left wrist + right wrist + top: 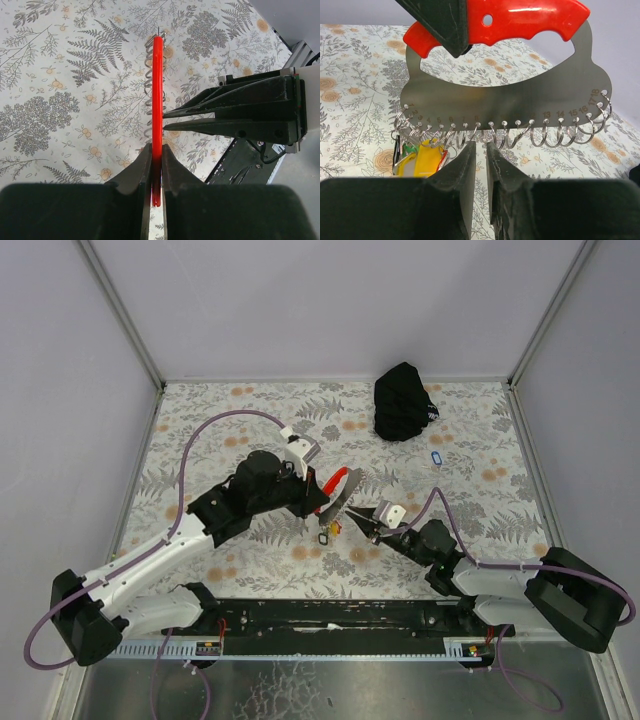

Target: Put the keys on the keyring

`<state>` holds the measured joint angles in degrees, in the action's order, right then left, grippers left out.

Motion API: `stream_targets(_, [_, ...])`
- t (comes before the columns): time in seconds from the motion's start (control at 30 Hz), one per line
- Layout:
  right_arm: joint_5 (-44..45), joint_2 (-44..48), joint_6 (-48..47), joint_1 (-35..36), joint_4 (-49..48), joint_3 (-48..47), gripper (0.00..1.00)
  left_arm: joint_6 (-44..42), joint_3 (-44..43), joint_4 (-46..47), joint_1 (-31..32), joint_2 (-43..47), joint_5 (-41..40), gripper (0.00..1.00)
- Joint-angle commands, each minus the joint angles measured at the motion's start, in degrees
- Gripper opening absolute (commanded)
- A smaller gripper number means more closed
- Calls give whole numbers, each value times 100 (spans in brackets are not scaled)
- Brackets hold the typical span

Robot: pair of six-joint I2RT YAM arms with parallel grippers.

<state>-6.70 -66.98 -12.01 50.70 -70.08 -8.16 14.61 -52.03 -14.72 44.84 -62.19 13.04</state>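
Observation:
The keyring is a metal plate with a red handle and a row of numbered silvery rings along its lower edge. My left gripper is shut on the red handle and holds the plate upright above the table. Yellow, red and green tags hang from the left-hand rings. My right gripper has its tips just under the middle rings, jaws a narrow gap apart with nothing between them; it also shows in the left wrist view. The blue-tagged key lies alone on the table at the right.
A black pouch lies at the back right of the floral cloth. Grey walls close in the table on three sides. A metal rail runs along the near edge by the arm bases.

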Motion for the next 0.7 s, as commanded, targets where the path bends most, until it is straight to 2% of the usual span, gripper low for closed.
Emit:
stream_targets(0.0, [-51, 101, 67, 54, -363, -40, 21, -8, -85, 471, -52, 81, 178, 0])
stream_targets(0.53, [-150, 95, 258, 54, -868, 168, 28, -37, -236, 243, -48, -1, 10, 0])
stream_targets(0.67, [-221, 203, 265, 49, -638, 101, 28, -20, -264, 215, -49, -11, -69, 0])
